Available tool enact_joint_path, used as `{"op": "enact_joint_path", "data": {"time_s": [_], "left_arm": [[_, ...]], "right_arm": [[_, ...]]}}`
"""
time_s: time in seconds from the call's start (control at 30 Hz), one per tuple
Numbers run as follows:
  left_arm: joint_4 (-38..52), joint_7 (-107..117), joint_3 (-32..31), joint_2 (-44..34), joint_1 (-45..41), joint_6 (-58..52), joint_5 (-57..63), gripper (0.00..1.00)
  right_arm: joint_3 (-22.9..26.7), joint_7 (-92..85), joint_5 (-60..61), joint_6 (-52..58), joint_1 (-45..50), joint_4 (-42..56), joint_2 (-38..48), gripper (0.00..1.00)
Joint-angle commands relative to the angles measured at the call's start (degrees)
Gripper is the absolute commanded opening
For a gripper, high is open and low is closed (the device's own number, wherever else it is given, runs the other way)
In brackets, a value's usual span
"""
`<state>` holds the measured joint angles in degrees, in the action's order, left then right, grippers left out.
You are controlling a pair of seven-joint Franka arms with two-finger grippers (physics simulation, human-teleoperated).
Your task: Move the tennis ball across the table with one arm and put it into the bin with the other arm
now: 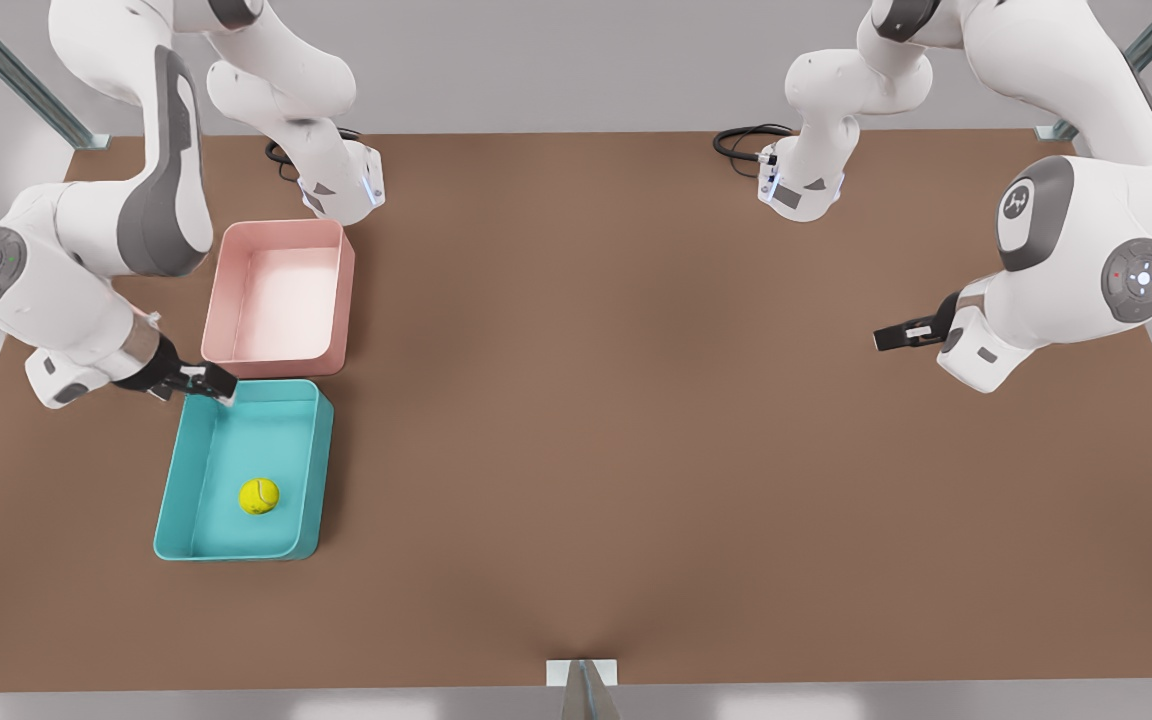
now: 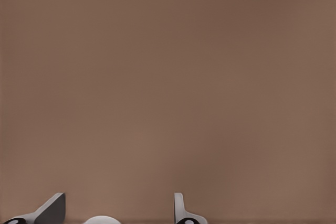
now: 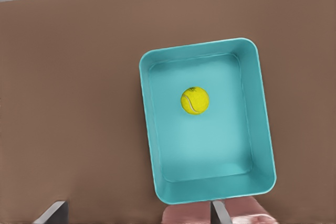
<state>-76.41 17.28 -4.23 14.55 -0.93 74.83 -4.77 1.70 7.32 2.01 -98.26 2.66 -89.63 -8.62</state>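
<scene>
The yellow-green tennis ball (image 1: 259, 496) (image 3: 195, 100) lies inside the teal bin (image 1: 181, 470) (image 3: 157, 145), resting on the bin's floor near the middle. My right gripper (image 1: 208, 383) (image 3: 137, 211) hovers open and holds nothing, over the bin's far edge on the front view's left. On the front view's right, my left gripper (image 1: 898, 335) (image 2: 118, 208) hangs open above the bare brown table (image 1: 616, 400) (image 2: 168, 87), with nothing between its fingers.
A pale pink tray (image 1: 281, 290) (image 3: 178, 216) stands just behind the teal bin, almost touching it. Both arm bases with black cables sit at the table's far edge. A small white bracket (image 1: 581, 672) marks the near edge.
</scene>
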Motion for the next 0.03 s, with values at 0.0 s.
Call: {"op": "enact_joint_path", "data": {"time_s": [0.0], "left_arm": [[0.03, -0.14, 0.01, -0.05, 0.22, -0.12, 0.12, 1.0]], "right_arm": [[-0.03, 0.15, 0.02, 14.41, 0.15, 0.07, 1.14, 1.0]]}}
